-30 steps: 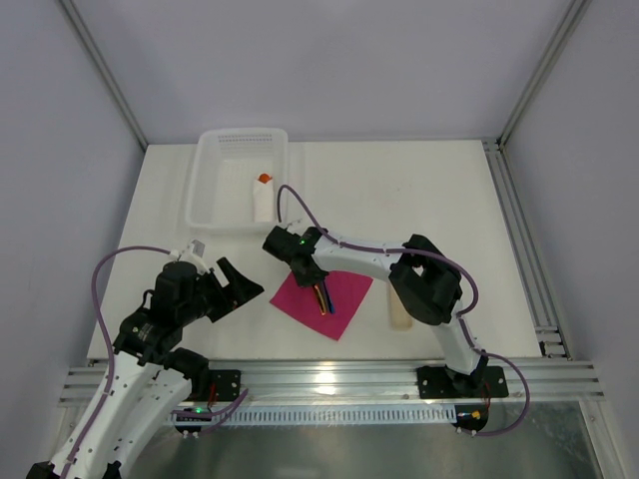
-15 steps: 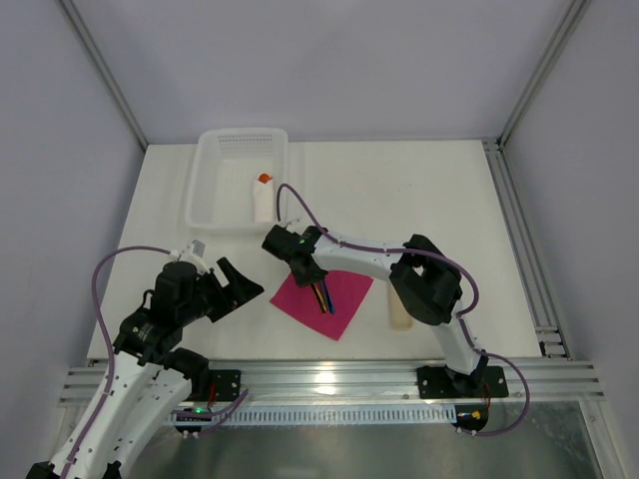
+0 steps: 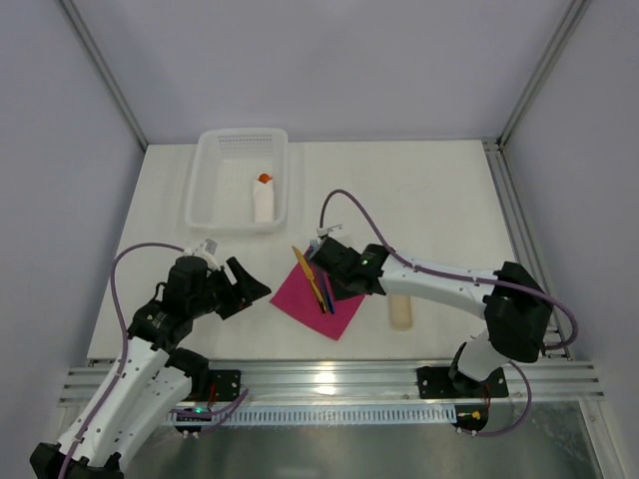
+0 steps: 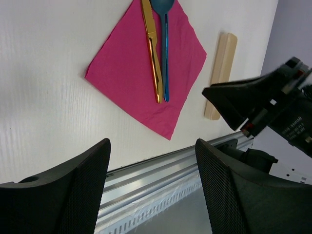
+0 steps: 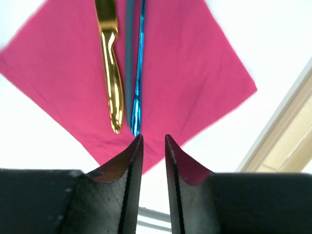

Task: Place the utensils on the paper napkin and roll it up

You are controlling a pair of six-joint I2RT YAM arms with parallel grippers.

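Right tool (image 5: 153,139) sat nearly closed, left tool (image 4: 152,144) wide, both empty; rolling the thin napkin (image 5: 195,73) could scatter the loose knife (image 5: 109,73).

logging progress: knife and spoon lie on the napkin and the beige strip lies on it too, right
No: the beige strip lies on the table beside the napkin, not touching it, as the left wrist view shows. Knife and spoon are on the napkin.
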